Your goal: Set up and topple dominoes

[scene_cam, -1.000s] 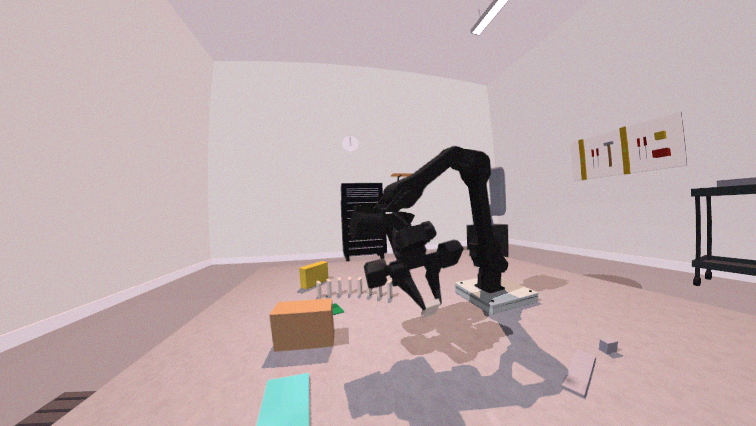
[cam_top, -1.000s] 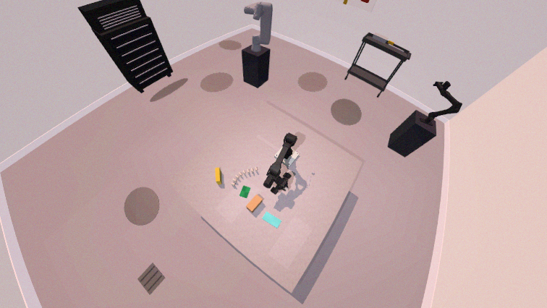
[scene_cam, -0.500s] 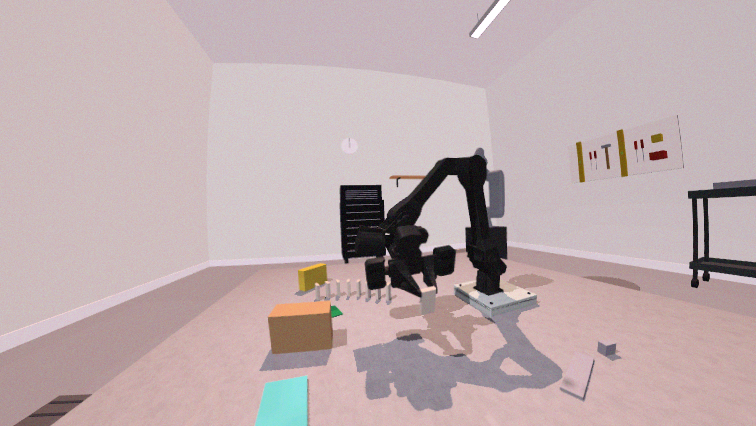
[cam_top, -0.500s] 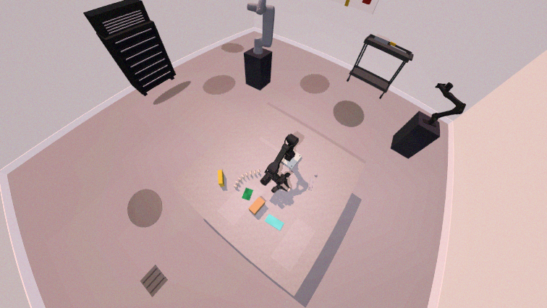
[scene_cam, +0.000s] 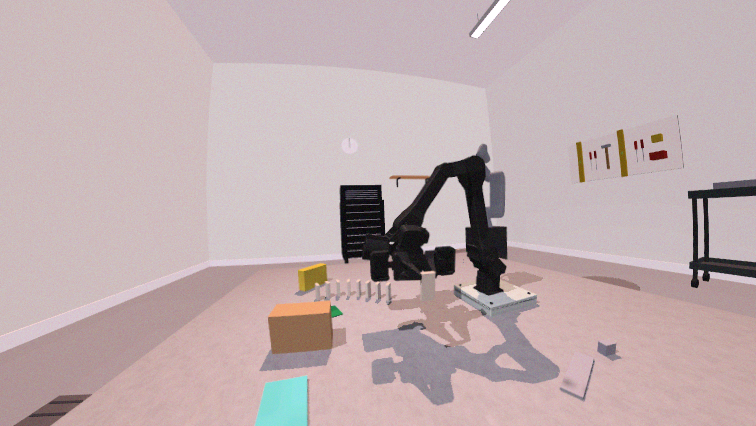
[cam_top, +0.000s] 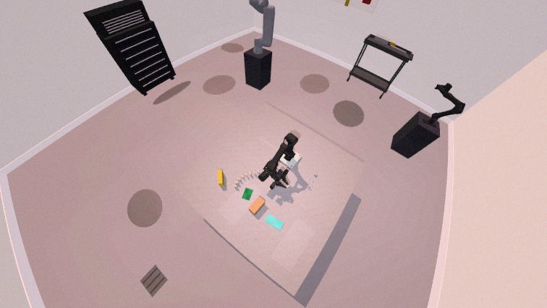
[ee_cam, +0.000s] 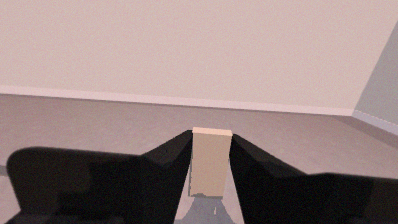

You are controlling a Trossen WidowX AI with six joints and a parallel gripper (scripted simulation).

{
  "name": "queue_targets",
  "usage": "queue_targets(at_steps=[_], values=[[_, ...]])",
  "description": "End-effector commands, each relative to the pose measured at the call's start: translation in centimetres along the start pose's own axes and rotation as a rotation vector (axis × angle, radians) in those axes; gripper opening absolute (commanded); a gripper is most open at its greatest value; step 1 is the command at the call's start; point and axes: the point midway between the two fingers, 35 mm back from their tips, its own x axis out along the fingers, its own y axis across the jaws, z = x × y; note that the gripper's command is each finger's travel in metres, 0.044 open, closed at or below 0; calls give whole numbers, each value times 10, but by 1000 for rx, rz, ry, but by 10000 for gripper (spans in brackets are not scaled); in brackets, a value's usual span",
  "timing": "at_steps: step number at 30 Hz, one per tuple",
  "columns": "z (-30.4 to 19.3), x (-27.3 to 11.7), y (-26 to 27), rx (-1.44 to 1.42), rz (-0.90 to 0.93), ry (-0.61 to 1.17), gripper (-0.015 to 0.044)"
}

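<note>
Several cream dominoes (cam_top: pixel 235 186) (scene_cam: pixel 368 290) stand upright in a curved row in the top and exterior views. The row's right end in the exterior view is the domino (scene_cam: pixel 388 292) nearest the arm. My gripper (ee_cam: pixel 211 138) is shut on a cream domino (ee_cam: pixel 211 165) (scene_cam: pixel 427 287), held between the fingertips, to the right of the row in the exterior view. The held domino looks about upright there, with its long side vertical. Its height above the surface is hard to tell. The arm partly hides the fingers in the top view. No other loose domino can be made out.
A yellow block (cam_top: pixel 221 178) (scene_cam: pixel 312 277) is beyond the row's far end. A green piece (cam_top: pixel 247 194), an orange block (cam_top: pixel 256 205) (scene_cam: pixel 300 327) and a turquoise plate (cam_top: pixel 274 222) (scene_cam: pixel 283 402) lie on the row's open side. A small grey cube (scene_cam: pixel 606 347) and a tilted pale plate (scene_cam: pixel 577 375) are at right.
</note>
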Motion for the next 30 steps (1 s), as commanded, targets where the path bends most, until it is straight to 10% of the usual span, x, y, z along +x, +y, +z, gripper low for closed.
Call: queue_targets(at_steps=[1,30], values=[[2,-1,1,-14,1,-18,107],[-40,-9,-22,-56,-47,30,107]])
